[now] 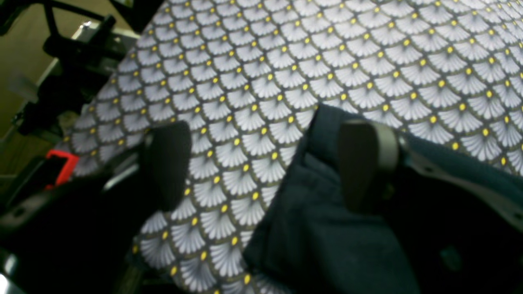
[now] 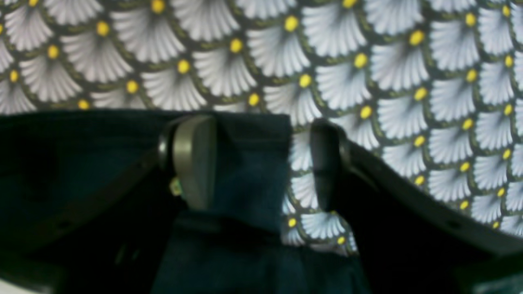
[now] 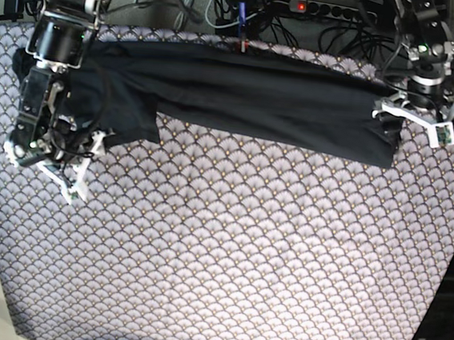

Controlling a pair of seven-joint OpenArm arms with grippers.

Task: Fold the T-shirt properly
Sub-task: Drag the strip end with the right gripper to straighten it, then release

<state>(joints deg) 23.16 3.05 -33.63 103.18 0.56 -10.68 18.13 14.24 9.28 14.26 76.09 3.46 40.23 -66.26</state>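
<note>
While the patterned tabletop [image 3: 227, 250] lies mostly bare, the T-shirt [image 3: 250, 96] stretches as a long dark band across its far side, so the fold seems midway. The right hand [image 2: 261, 163] and left hand [image 1: 265, 167] both stand apart over opposite corners; next, the right should close on cloth, while the left stays open and still

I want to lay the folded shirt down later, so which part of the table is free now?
The whole near half of the fan-patterned tablecloth is bare, below the long black cloth T-shirt. The far strip is crowded: the shirt spans it, with the right gripper and left gripper at its ends, fingers apart.
</note>
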